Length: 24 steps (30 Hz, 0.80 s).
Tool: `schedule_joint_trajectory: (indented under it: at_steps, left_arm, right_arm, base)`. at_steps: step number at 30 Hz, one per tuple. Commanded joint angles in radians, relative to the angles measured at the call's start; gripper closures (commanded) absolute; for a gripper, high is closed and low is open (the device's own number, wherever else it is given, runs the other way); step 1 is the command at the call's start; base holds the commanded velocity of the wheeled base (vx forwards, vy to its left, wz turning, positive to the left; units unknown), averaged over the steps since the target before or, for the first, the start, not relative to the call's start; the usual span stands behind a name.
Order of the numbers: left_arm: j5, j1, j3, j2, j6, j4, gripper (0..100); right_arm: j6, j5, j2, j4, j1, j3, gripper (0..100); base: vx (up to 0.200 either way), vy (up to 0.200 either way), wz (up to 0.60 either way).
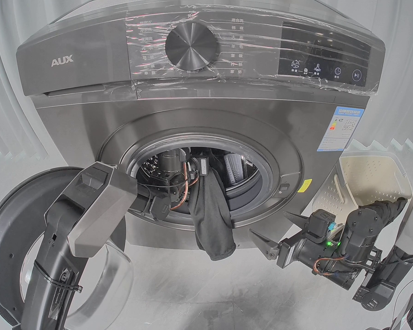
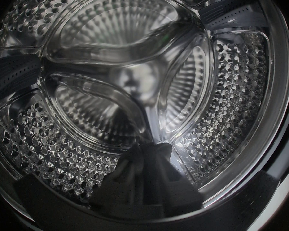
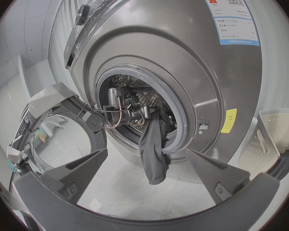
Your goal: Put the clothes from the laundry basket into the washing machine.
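The washing machine (image 1: 243, 115) stands with its round port open. My left gripper (image 1: 205, 165) is inside the port, just past the rim, shut on a dark garment (image 1: 211, 211). The garment hangs out over the door seal and down the machine's front (image 3: 152, 151). From the left wrist, the steel drum (image 2: 135, 81) lies ahead, with dark cloth pinched at the left gripper (image 2: 151, 151). My right gripper (image 1: 268, 224) hovers open and holding nothing, low and to the right of the port. The cream laundry basket (image 1: 376, 175) sits to the right of the machine.
The machine's door (image 1: 13, 234) is swung wide open at the left, behind my left arm. Bare pale floor (image 1: 192, 280) lies in front of the machine. The basket (image 3: 279, 129) stands close against the machine's right side.
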Motion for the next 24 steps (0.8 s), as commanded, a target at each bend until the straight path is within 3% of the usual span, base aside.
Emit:
schedule_joint_trajectory:
  at_steps: [1, 4, 9, 14, 24]
  left_arm:
    - [0.001, 0.003, -0.005, 0.011, -0.003, -0.002, 0]
    - [-0.012, -0.007, 0.06, -0.013, -0.018, 0.0, 0]
    - [-0.067, -0.043, 0.226, -0.117, -0.02, 0.029, 0]
    - [-0.078, -0.083, 0.357, -0.156, -0.014, 0.046, 0]
    - [-0.095, -0.109, 0.399, -0.125, 0.006, 0.048, 0]
  right_arm:
    - [0.0, 0.0, 0.001, -0.001, 0.0, 0.0, 0]
    - [0.0, 0.0, 0.001, -0.001, -0.002, 0.002, 0]
    - [0.0, -0.001, 0.003, -0.001, 0.0, 0.0, 0]
    - [0.0, -0.001, 0.001, -0.001, 0.0, 0.002, 0]
    - [0.0, 0.0, 0.001, -0.001, 0.0, 0.0, 0]
  base:
    - [0.0, 0.0, 0.0]
    - [0.0, 0.0, 0.0]
    - [0.0, 0.0, 0.0]
    - [0.0, 0.0, 0.0]
    - [0.0, 0.0, 0.0]
